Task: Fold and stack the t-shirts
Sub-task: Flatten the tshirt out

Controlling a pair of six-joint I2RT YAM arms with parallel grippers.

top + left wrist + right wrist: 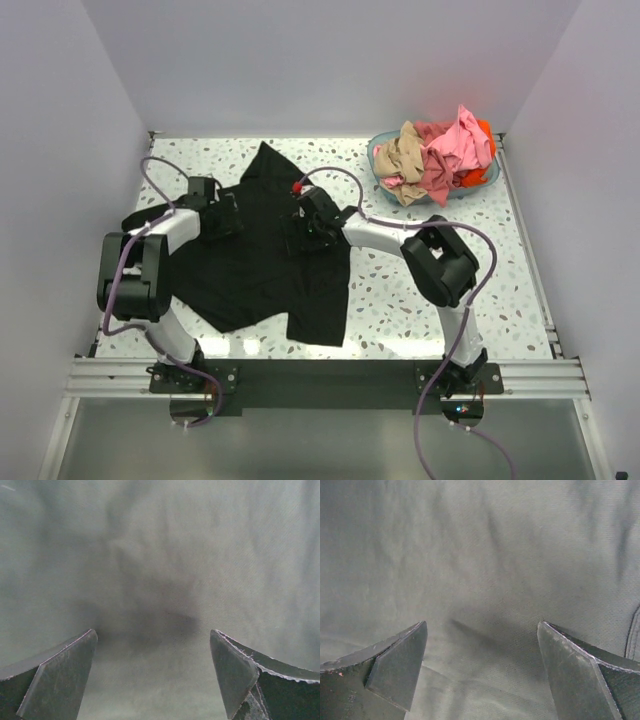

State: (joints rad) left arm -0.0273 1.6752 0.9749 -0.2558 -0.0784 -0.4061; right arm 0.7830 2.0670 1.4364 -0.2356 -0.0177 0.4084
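A large black t-shirt (262, 270) lies spread and rumpled on the speckled table (400, 300). My left gripper (222, 215) is open just above its left part; the wrist view shows only black cloth (160, 570) between the spread fingers (60, 675). My right gripper (303, 232) is open over the shirt's middle, near its right edge; its view shows creased black cloth (485, 570) between the fingers (580, 675), with a seam at the right. Pink (455, 145), tan-beige (403, 158) and orange-red (486, 130) shirts are heaped in the basket.
The teal round basket (380, 150) stands at the back right corner of the table. White walls close in the table on the left, back and right. Cables loop over both arms. Bare speckled tabletop lies right of the black shirt.
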